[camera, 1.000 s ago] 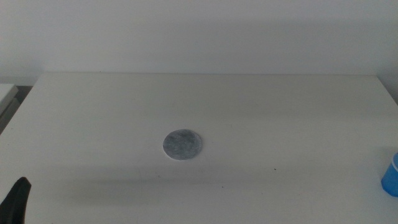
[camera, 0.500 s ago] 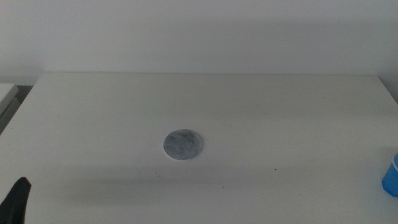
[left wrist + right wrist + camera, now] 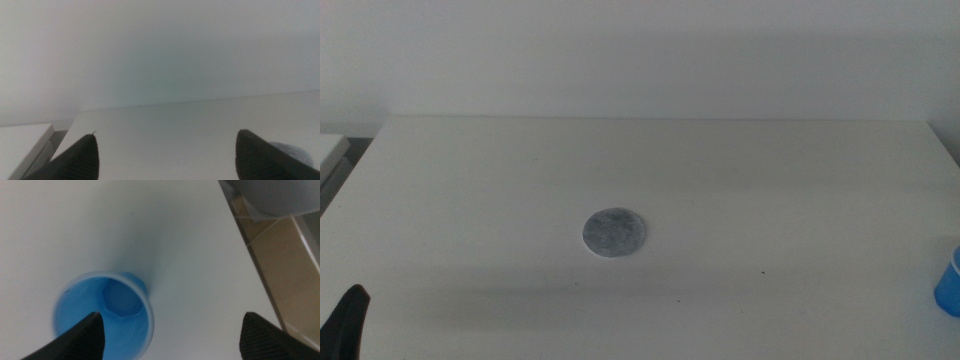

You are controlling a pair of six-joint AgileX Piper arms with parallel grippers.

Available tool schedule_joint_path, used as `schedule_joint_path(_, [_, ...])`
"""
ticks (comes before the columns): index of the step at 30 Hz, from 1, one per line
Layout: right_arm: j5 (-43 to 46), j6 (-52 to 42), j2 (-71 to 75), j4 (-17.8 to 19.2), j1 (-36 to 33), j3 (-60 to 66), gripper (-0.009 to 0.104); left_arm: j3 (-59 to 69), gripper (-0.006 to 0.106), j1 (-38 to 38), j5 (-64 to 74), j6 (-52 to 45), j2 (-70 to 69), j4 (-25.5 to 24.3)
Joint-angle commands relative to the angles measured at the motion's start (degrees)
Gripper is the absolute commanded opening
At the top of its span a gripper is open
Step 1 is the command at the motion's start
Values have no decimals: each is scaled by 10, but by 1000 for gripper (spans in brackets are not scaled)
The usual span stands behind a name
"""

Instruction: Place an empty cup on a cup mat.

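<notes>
The blue cup [image 3: 949, 283] stands upright at the table's right edge, cut off by the picture's border. In the right wrist view the cup [image 3: 102, 319] shows from above, empty and blurred. My right gripper [image 3: 171, 315] is open above it, the cup close to one jaw and mostly between the two. The grey cup mat [image 3: 614, 232] lies flat in the middle of the table. My left gripper [image 3: 348, 318] waits at the front left corner, open and empty in the left wrist view [image 3: 167, 134]. The mat's edge [image 3: 296, 150] peeks out behind one of its jaws.
The white table [image 3: 770, 180] ends just right of the cup, and the right wrist view shows that edge with tan floor [image 3: 280, 275] beyond it. A grey rounded object [image 3: 275, 192] sits off the table there. A pale shelf [image 3: 330, 150] stands to the left.
In the middle view the cup shows a touch less at the right border than before. The mat and the left gripper have not moved.
</notes>
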State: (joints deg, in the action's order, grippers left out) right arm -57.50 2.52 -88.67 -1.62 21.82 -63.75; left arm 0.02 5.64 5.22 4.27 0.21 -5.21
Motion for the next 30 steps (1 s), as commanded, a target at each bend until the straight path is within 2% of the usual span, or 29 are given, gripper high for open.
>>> schedule_joint_path(1, [20,-6,-22,-1,2,7,93,0,94,1,-3,2,-2,2])
schedule_joint_path(10, [49,-6,-67,-4,-19,12,92,0,94,1,-3,2,-2,2])
schedule_joint_path(17, [66,-4,-103,-14,-19,12,77,0,94,1,-3,2,-2,2])
schedule_joint_path(19, [66,-4,-112,-24,-19,12,67,0,94,1,-3,2,-2,2])
schedule_joint_path(21, [67,-4,-114,-30,-19,12,47,0,94,1,-3,2,-2,2])
schedule_joint_path(23, [67,-4,-114,-30,-20,12,11,0,94,1,-3,2,-2,2])
schedule_joint_path(24, [65,-4,-111,-30,-23,12,-2,0,94,1,-3,2,-2,2])
schedule_joint_path(27, [60,3,-87,-30,-48,12,-2,0,94,1,-3,2,-2,2])
schedule_joint_path(30, [44,44,-56,-37,-101,-8,-2,0,94,1,-3,2,-2,2])
